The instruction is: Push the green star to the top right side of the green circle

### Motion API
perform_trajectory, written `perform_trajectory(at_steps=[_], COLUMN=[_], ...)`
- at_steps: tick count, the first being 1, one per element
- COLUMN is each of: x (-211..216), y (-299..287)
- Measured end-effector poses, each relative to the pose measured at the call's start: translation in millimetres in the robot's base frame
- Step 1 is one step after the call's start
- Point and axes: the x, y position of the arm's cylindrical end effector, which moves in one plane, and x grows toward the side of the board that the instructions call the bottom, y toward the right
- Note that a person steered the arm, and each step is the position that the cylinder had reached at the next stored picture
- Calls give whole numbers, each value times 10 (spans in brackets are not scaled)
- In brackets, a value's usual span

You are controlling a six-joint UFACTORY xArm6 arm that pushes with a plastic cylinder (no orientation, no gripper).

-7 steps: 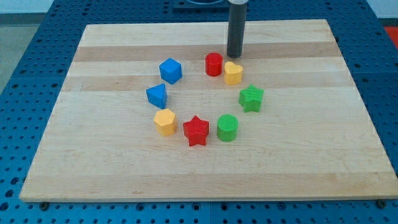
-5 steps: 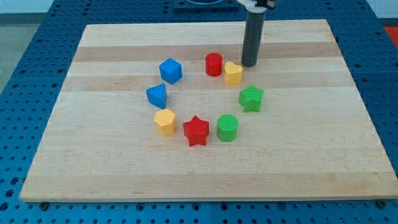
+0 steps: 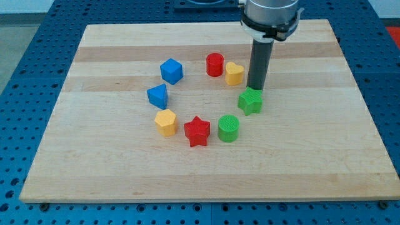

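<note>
The green star (image 3: 250, 102) lies on the wooden board (image 3: 112, 162), up and to the right of the green circle (image 3: 229, 128), a small gap between them. My tip (image 3: 255, 88) stands at the star's upper edge, touching or nearly touching it. The rod rises from there toward the view's top, to the right of the yellow heart (image 3: 234, 74).
A red cylinder (image 3: 215, 64) sits left of the yellow heart. A blue cube (image 3: 171, 71), a blue triangular block (image 3: 157, 95), a yellow hexagon block (image 3: 165, 122) and a red star (image 3: 197, 131) form the ring's left and bottom.
My tip has moved right and down the view, from beside the red cylinder and yellow heart to the green star's upper edge. The star has shifted slightly left and down.
</note>
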Motion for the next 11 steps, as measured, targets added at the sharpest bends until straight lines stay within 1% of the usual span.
perform_trajectory(at_steps=[5, 11], x=[363, 442], y=[0, -75])
